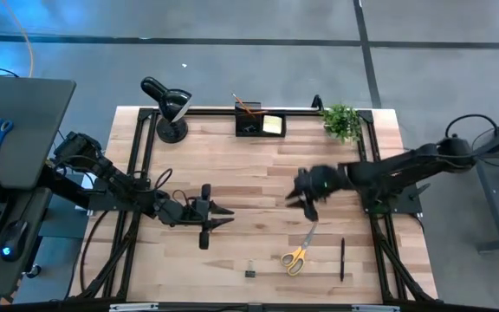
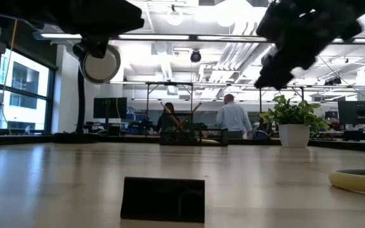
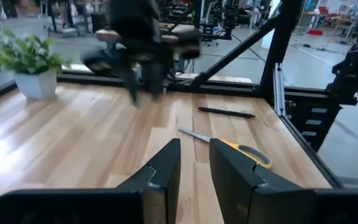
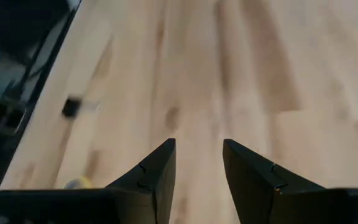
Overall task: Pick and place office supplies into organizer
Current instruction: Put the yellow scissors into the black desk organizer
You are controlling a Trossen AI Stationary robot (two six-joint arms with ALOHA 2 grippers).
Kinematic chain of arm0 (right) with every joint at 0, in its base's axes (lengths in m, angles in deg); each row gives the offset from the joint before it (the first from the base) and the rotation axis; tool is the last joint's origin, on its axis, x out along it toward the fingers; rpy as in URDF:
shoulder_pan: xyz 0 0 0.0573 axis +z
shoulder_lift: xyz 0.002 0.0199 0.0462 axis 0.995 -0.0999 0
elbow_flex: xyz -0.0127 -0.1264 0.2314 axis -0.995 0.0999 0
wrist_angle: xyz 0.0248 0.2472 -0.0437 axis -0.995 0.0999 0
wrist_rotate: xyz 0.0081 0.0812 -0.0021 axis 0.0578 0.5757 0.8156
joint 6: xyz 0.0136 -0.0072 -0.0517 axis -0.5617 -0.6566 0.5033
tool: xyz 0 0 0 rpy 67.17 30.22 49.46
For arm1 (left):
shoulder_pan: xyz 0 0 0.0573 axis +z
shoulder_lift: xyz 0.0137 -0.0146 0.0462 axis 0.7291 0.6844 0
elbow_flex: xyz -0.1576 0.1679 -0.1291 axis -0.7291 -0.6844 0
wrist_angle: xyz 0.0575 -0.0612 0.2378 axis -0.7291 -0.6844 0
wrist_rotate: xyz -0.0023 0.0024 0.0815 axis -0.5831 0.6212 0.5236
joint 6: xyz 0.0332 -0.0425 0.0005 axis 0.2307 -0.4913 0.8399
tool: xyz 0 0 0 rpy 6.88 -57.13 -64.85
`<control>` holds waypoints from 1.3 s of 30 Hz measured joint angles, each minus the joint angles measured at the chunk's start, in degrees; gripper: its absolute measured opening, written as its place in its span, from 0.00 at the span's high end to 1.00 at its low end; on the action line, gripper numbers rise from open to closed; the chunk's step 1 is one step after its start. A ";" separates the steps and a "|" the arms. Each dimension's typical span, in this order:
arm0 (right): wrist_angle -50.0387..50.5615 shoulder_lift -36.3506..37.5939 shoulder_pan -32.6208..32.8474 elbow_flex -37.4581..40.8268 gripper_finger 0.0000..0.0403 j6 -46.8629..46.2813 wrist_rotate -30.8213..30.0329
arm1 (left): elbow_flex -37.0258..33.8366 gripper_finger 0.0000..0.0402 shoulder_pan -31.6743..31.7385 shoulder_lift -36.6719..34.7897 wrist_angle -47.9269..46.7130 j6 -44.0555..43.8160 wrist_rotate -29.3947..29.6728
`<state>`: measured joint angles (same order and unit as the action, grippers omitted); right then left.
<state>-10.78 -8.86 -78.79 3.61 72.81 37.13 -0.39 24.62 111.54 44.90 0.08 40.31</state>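
Yellow-handled scissors (image 1: 298,253) lie flat on the wooden table near its front edge, with a black pen (image 1: 342,258) to their right and a black binder clip (image 1: 250,272) to their left. The black organizer (image 1: 261,121) stands at the far edge and holds a yellow sticky-note pad (image 1: 273,124) and orange pencils (image 1: 245,106). My right gripper (image 1: 306,204) hangs open above the table, a little beyond the scissors, tilted downward, with nothing between its fingers (image 4: 199,146). My left gripper (image 1: 228,217) is open and empty at mid-table, pointing level toward the scissors (image 3: 229,144).
A black desk lamp (image 1: 170,108) stands at the far left corner and a potted plant (image 1: 343,121) at the far right. Black frame rails run along the table's sides. People stand in the room beyond the table (image 2: 233,117). Bare wood lies between the two grippers.
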 joint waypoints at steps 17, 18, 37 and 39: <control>7.46 -11.57 24.47 -9.55 0.68 1.69 -13.44 | 0.83 0.82 1.47 1.03 -3.94 -10.47 -6.46; 9.02 -13.34 25.54 -11.07 0.68 1.67 -13.81 | 0.83 0.82 0.61 1.03 -4.19 -10.92 -5.84; 37.28 -40.83 34.65 -42.03 0.68 -1.36 -16.47 | 0.83 0.82 -5.16 6.05 -3.44 -11.25 5.18; 37.31 -41.87 34.21 -42.22 0.68 0.19 -15.65 | 0.83 0.82 -5.16 6.10 -3.06 -10.18 6.16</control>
<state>26.53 -50.73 -44.58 -38.61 73.01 21.49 0.44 19.46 117.64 41.85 -10.10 46.47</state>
